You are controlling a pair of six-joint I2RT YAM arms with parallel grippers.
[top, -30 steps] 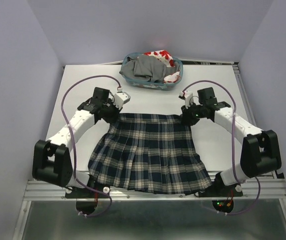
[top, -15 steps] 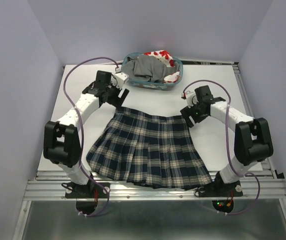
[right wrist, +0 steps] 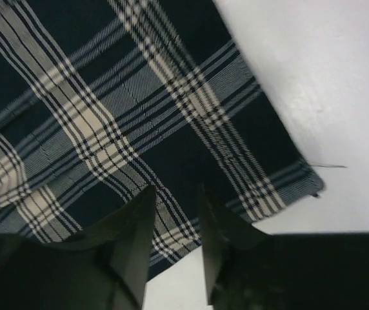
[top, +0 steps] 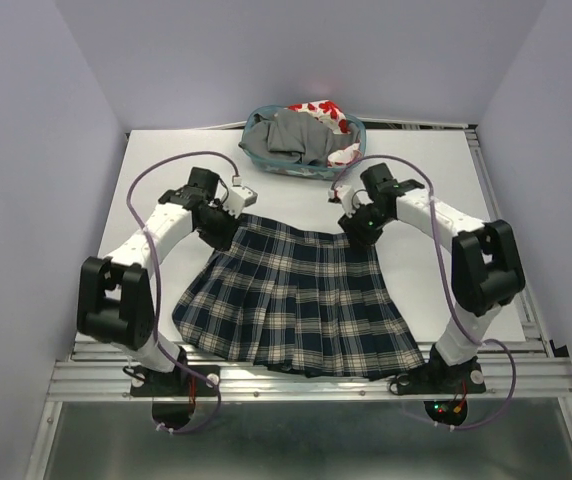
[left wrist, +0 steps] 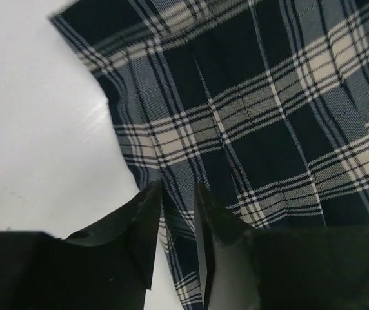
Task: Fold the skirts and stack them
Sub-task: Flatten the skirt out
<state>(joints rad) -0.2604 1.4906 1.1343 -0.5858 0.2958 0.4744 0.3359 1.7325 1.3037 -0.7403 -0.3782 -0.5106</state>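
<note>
The navy and white plaid skirt lies flat on the white table, waistband at the far side. My left gripper is at the waistband's left corner. In the left wrist view it is narrowly open, with the skirt's edge showing between the jaws. My right gripper is at the waistband's right corner. In the right wrist view it is narrowly open over the plaid cloth. The grey skirt and the white skirt with red print lie in the basket.
The teal plastic basket stands at the far middle of the table, just beyond both grippers. Purple walls close in the left, right and back. The skirt's hem reaches the table's near edge by the arm bases.
The left gripper had swung up toward the basket and has come back down to the waistband's left corner. The right gripper has moved left onto the right corner. The skirt lies slightly shifted.
</note>
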